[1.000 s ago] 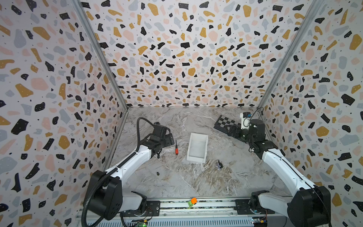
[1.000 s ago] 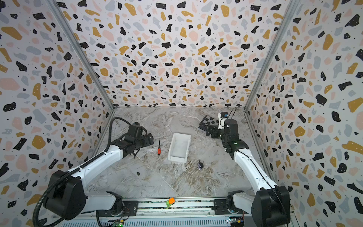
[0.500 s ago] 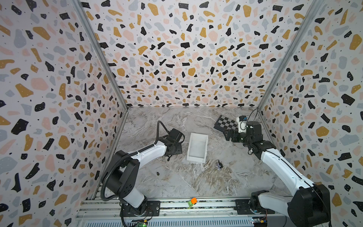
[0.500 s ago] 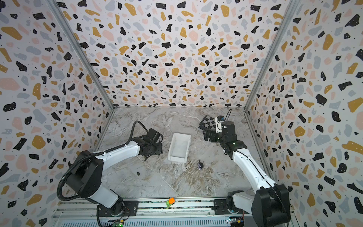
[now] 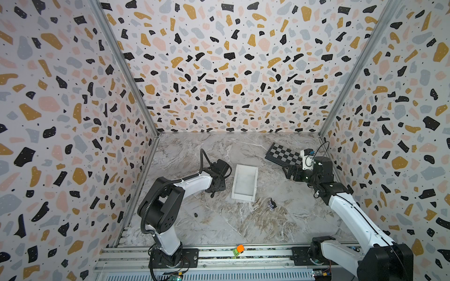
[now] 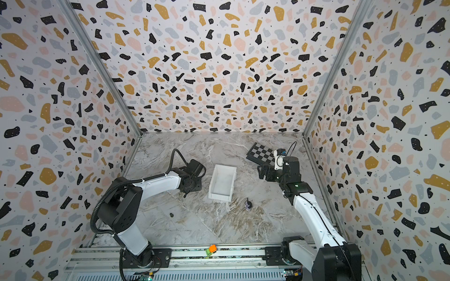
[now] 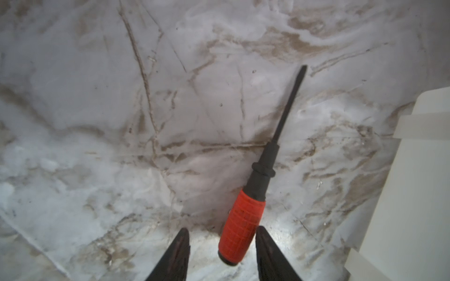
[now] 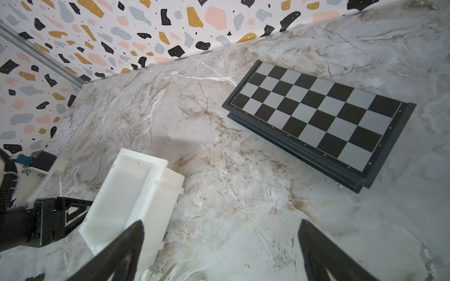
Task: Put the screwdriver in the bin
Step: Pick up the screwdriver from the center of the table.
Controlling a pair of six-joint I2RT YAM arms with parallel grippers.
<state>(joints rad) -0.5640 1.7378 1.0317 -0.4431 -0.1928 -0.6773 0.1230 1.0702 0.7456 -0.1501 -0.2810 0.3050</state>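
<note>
On the marble table [image 5: 219, 226], the left arm [image 5: 194, 182] was stretched low and forward, its wrist bent down just beside the white bin [image 5: 244, 181]. The right gripper [image 8: 220, 222] hung wide open, holding nothing. The left gripper [image 7: 222, 228] stood part-open astride the screwdriver [image 7: 264, 167], which lay flat on the table beside the bin. One finger touched its ribbed red handle and the other stood apart; the thin black shaft pointed away.

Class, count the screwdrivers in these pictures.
1. The screwdriver lies on the tabletop beside the bin, its red handle between the left gripper's open jaws. No other shows.
</note>
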